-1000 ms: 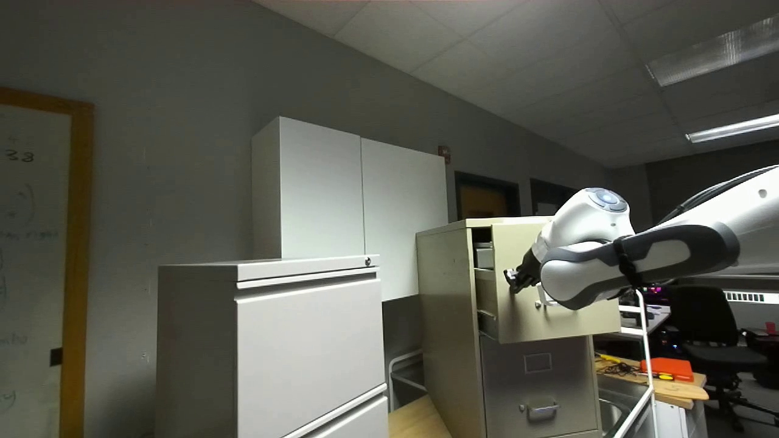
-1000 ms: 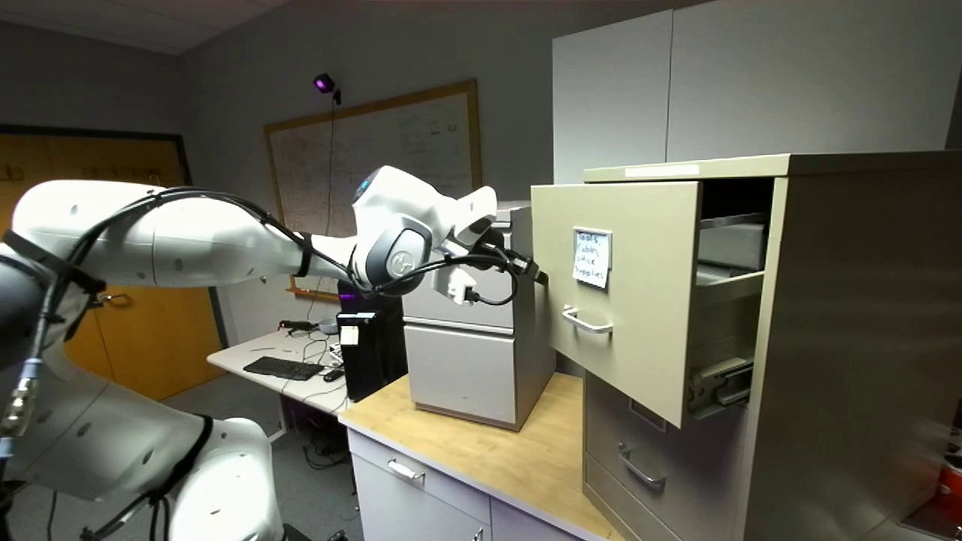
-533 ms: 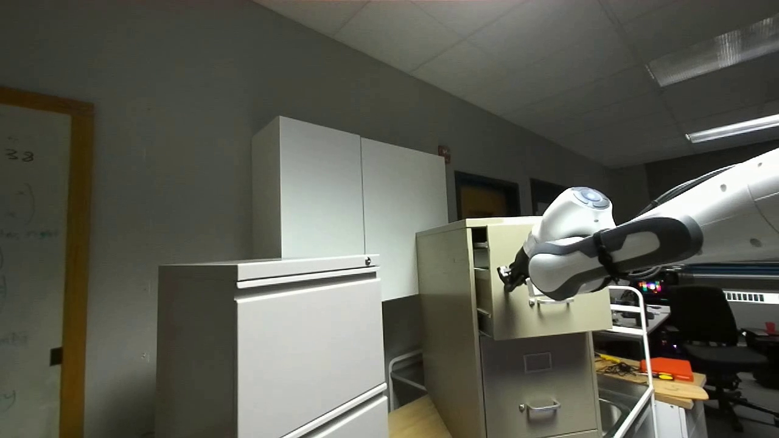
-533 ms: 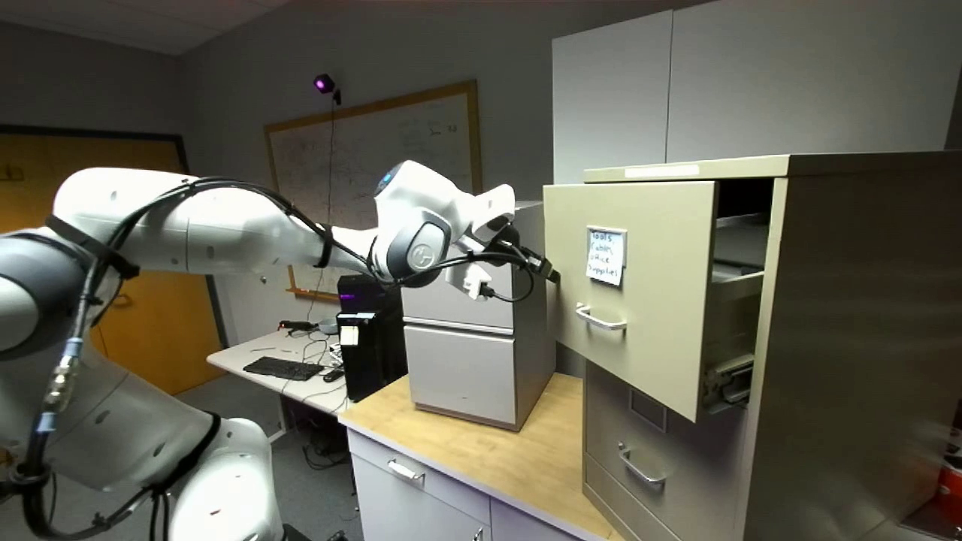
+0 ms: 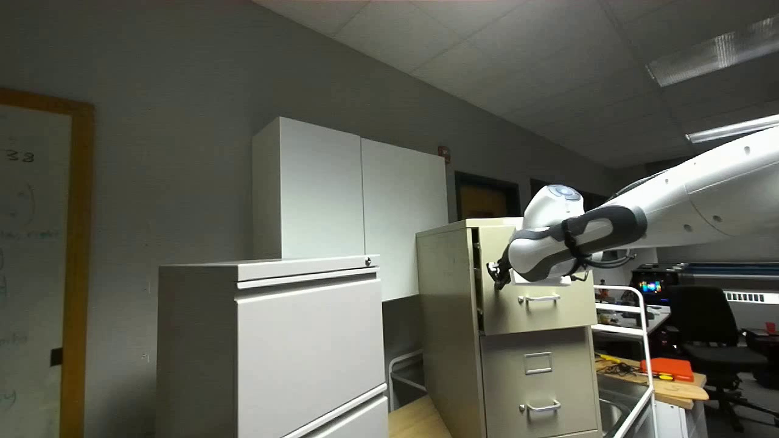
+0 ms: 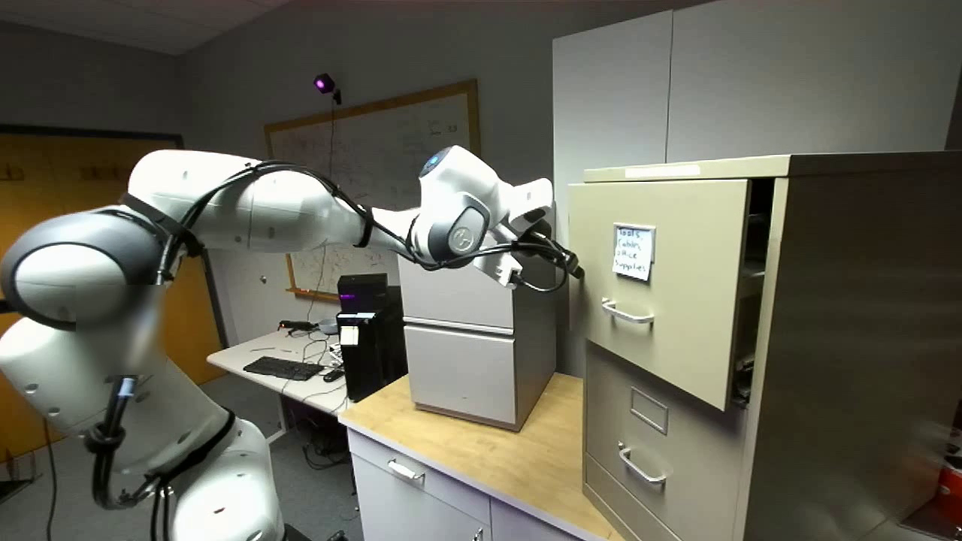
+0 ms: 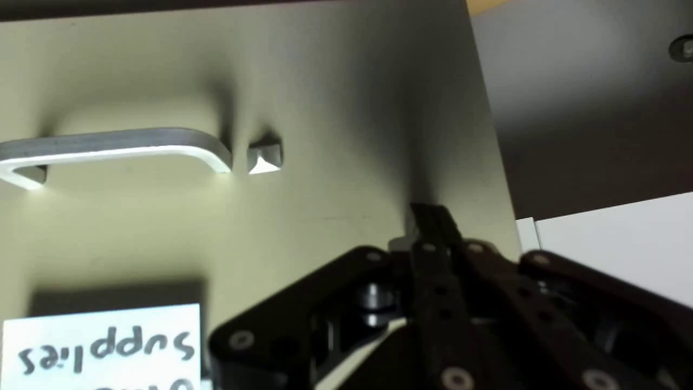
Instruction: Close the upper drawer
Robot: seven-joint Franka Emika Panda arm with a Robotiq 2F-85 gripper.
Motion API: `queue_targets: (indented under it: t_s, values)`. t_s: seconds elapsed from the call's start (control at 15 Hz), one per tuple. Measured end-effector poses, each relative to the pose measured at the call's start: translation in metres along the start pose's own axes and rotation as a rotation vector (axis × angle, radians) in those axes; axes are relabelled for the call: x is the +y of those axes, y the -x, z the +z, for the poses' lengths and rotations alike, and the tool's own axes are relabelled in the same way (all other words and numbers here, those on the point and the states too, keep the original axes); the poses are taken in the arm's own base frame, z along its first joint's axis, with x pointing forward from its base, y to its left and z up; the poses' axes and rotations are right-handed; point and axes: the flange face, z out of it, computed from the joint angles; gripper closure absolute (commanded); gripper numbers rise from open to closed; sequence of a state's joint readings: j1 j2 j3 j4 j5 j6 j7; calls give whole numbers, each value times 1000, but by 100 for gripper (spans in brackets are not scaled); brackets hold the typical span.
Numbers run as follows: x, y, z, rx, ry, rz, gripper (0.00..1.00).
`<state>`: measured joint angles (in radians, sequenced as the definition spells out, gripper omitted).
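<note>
At the face of the upper drawer (image 6: 676, 300), a closed claw (image 7: 436, 222), tip to tip in the wrist view, gripping nothing and apparently touching the beige metal. Placed near one side edge, well apart from the handle (image 7: 111, 145) and past the small metal stud (image 7: 265, 157) just beside it; by judgement, a pose for pushing rather than pulling. Drawer's place: topmost in the beige filing cabinet (image 6: 864, 338), with a label card (image 6: 633, 253) on the front. Not yet flush: in both exterior views, a narrow dark gap between front and cabinet body. Likely late in the closing push, then, with only a short stretch left to cover. Next, calls for a steady press straight inward, square to the front, with a closed claw. Off-centre at this spot, might skew the drawer or slip past the edge; worth moving nearer the middle at any sign of binding. At the end, perhaps a firmer nudge, to seat the front level with the lower drawer (image 5: 541, 386) underneath, flush by its look. Farther out, a pale grey cabinet (image 6: 460, 376) on the wooden surface (image 6: 481, 451), apart from the beige one. Beyond, white cupboards (image 6: 751, 83) up on the wall (image 6: 518, 113); in the far background, a whiteboard (image 6: 376, 158), likewise no part of this job.
</note>
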<state>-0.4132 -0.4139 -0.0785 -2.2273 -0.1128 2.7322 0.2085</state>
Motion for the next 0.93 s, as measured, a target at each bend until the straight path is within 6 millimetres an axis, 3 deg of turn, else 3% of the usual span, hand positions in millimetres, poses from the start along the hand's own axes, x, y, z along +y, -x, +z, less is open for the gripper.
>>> queue_targets:
  t_s: [0.53, 0.93]
  values:
    - [11, -36, 27, -119, -67, 163, 100]
    - [13, -49, 48, -186, -88, 227, 100]
